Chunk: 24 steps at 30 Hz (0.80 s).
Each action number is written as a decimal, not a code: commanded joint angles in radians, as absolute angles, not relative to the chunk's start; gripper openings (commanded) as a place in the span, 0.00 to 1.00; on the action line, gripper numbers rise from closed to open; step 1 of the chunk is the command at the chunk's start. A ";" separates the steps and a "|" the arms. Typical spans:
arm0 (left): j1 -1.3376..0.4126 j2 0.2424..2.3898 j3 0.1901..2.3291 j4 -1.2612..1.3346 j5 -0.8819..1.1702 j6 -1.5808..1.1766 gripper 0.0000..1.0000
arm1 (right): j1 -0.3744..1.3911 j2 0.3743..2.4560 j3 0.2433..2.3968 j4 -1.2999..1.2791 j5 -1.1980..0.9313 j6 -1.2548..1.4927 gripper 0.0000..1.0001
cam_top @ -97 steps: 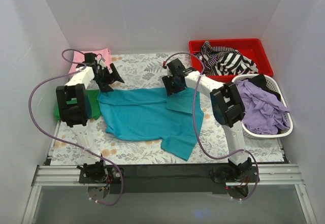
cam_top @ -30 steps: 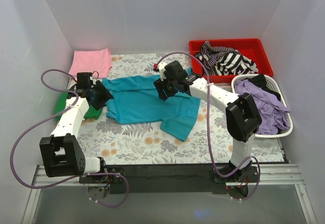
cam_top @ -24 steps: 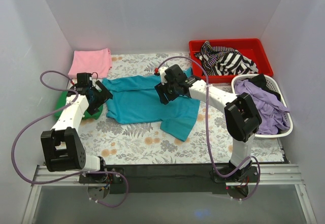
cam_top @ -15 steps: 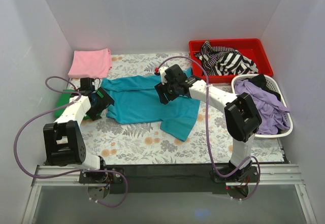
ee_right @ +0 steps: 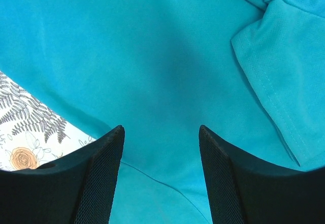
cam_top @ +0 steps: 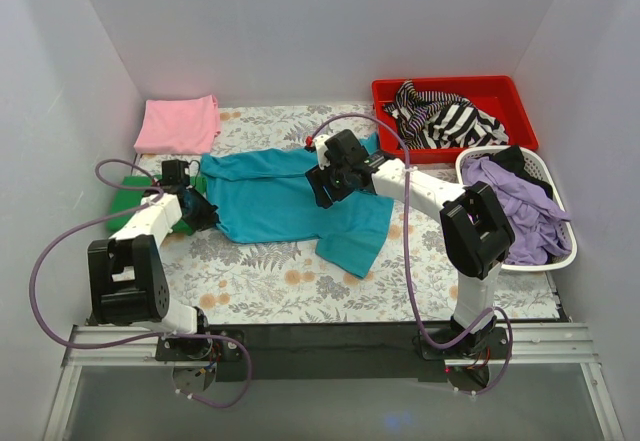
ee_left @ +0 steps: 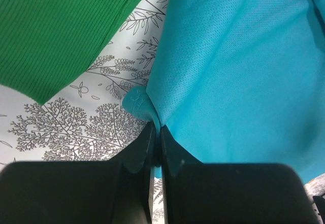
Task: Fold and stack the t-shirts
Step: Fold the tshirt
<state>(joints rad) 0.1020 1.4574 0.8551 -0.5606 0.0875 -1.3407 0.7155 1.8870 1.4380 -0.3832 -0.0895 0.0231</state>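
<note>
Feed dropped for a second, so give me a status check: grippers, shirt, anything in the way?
Left gripper shut on teal t-shirt edge. Right gripper open above it. Green t-shirt close beside the pinch.

Table (cam_top: pixel 290 286) with a white surface printed in grey ferns and orange blossoms.

- A teal t-shirt (cam_top: pixel 275 201) lies spread across the middle, partly folded over itself, with one wrinkled flap reaching toward the near right.
- A green t-shirt (cam_top: pixel 120 203) lies at the left edge, just beside the teal one. The left wrist view shows a narrow strip of the print between the two.
- A pink t-shirt (cam_top: pixel 180 124) lies folded flat in the far-left corner, apart from both.
- A red bin (cam_top: pixel 508 101) stands in the far-right corner.
- A white basket (cam_top: pixel 520 260) stands just in front of the bin, along the right edge.
</note>
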 commanded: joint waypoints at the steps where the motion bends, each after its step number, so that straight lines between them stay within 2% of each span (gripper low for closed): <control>1: 0.104 1.467 0.862 -0.534 0.092 -1.341 0.00 | 0.719 1.885 1.422 -0.351 -0.104 0.028 0.66; 5: 0.104 1.444 0.913 -0.549 0.083 -1.309 0.00 | 0.719 1.887 1.414 -0.350 -0.110 0.029 0.66; 13: 0.104 1.439 1.213 -0.785 0.039 -1.138 0.00 | 0.719 1.891 1.401 -0.347 -0.129 0.034 0.66; 15: 0.106 1.457 1.252 -0.850 0.026 -1.076 0.05 | 0.719 1.893 1.399 -0.345 -0.138 0.038 0.66; 19: 0.104 1.474 1.282 -0.940 0.015 -1.020 0.06 | 0.719 1.902 1.397 -0.345 -0.153 0.038 0.66; 20: 0.103 1.470 1.269 -0.956 0.031 -1.013 0.14 | 0.719 1.902 1.396 -0.345 -0.156 0.038 0.66; 21: 0.104 1.465 1.253 -0.957 0.034 -1.005 0.40 | 0.719 1.902 1.393 -0.345 -0.155 0.038 0.66; 23: 0.094 1.430 1.226 -0.951 0.025 -1.011 0.55 | 0.719 1.905 1.390 -0.345 -0.155 0.040 0.66; 24: 0.084 1.413 1.218 -0.936 0.031 -1.005 0.58 | 0.721 1.907 1.388 -0.345 -0.155 0.038 0.66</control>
